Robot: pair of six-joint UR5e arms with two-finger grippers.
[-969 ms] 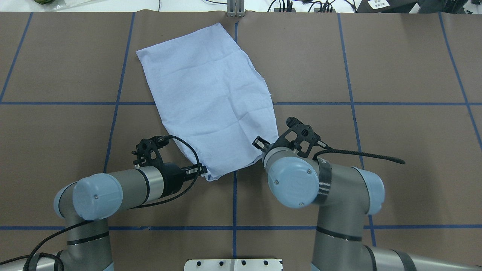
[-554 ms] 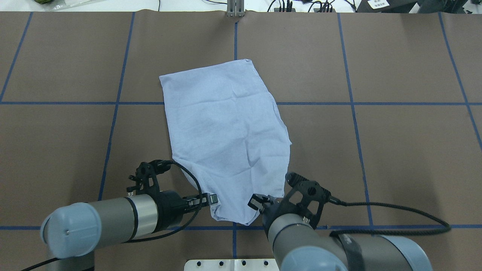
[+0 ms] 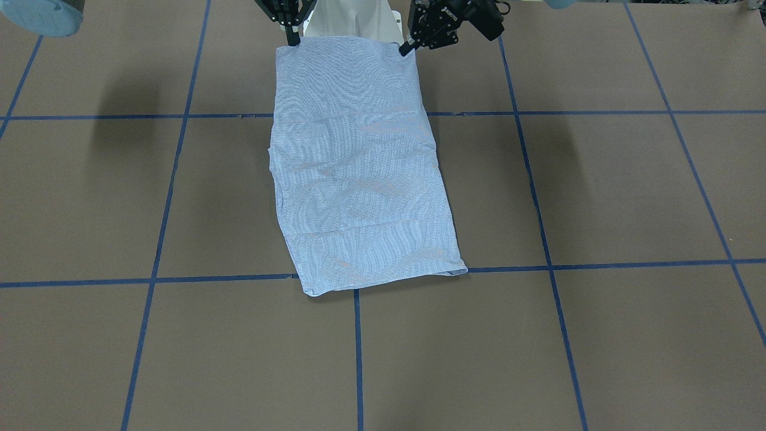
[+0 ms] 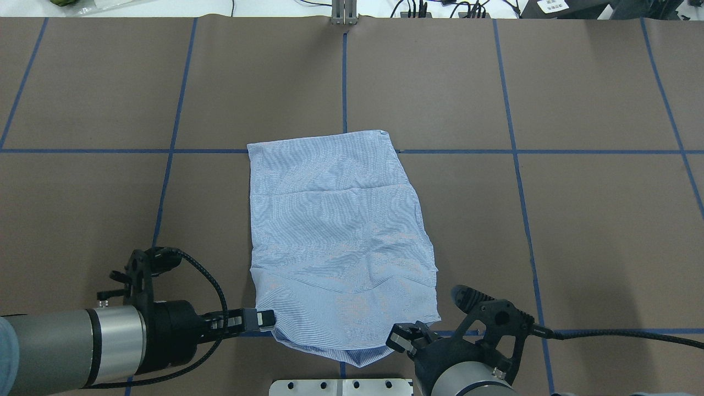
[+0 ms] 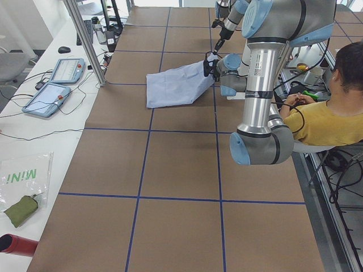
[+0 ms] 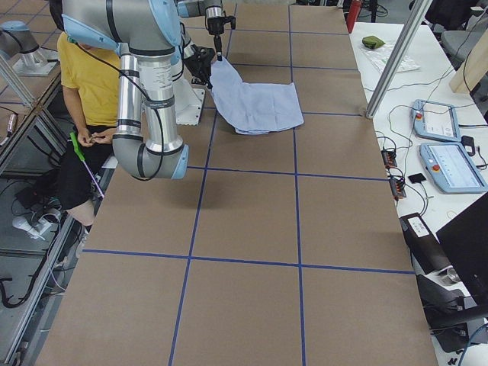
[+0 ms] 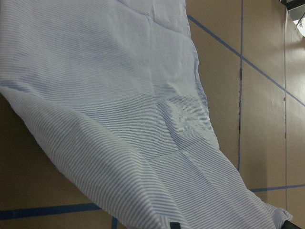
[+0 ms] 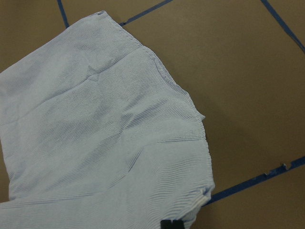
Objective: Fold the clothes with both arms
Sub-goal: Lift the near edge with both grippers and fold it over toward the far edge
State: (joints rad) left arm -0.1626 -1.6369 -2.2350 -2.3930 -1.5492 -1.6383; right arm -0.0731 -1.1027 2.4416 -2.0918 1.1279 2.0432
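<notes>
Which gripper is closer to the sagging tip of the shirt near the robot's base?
Right. The right gripper holds the shirt just beside its sagging tip; the left gripper holds the opposite corner, farther off.

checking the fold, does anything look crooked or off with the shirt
Slightly. The shirt lies askew to the blue tape grid: its far edge slants and its right side flares towards the robot. The near edge, pinched by the left gripper and right gripper, sags between them. No damage visible.

Bright, even overhead light; soft shadows on the table (image 3: 628, 191), moiré on the shirt (image 3: 359, 167).
</notes>
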